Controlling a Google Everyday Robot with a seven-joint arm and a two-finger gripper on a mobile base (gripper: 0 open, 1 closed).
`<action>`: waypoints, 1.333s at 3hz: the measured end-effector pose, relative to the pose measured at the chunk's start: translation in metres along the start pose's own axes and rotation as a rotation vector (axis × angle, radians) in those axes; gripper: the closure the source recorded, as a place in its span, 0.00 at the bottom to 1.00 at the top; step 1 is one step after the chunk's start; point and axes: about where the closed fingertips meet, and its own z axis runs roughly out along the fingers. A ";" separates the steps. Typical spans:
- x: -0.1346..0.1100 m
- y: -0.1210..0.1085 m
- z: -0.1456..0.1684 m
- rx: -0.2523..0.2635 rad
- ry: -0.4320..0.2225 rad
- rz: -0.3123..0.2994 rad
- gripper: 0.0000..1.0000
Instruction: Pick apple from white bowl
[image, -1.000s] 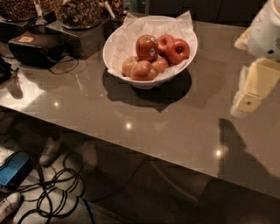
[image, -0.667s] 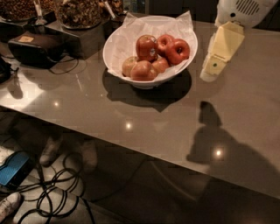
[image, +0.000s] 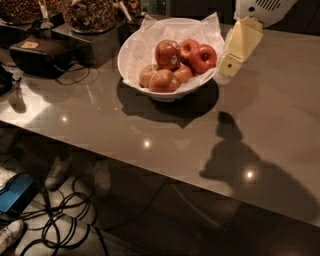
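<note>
The white bowl (image: 163, 95), lined with crinkled white paper, stands on the grey table near its back. In it lies the deep-red apple (image: 167, 53) with a pale sticker, on top at the middle left. Two glossy red apples (image: 202, 58) lie to its right, and paler yellow-brown apples (image: 163, 81) lie in front. My gripper (image: 228, 67), pale yellow under a white wrist, hangs just right of the bowl's right rim well above rim height, to the right of the apples. It holds nothing that I can see.
Dark bowls of nuts (image: 90, 12) stand on a black stand at the back left, with a black device (image: 42, 56) in front of them. The table's front edge runs diagonally from the left down to the lower right. Cables (image: 62, 225) and a blue object (image: 15, 192) lie on the floor.
My gripper has moved left from the table's right side to the bowl's right rim. The bowl and apples have not moved.
</note>
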 end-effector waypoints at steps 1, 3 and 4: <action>-0.025 -0.008 0.011 -0.010 -0.006 -0.016 0.00; -0.060 -0.009 0.019 0.030 -0.008 -0.091 0.00; -0.064 -0.021 0.026 0.006 -0.045 -0.011 0.00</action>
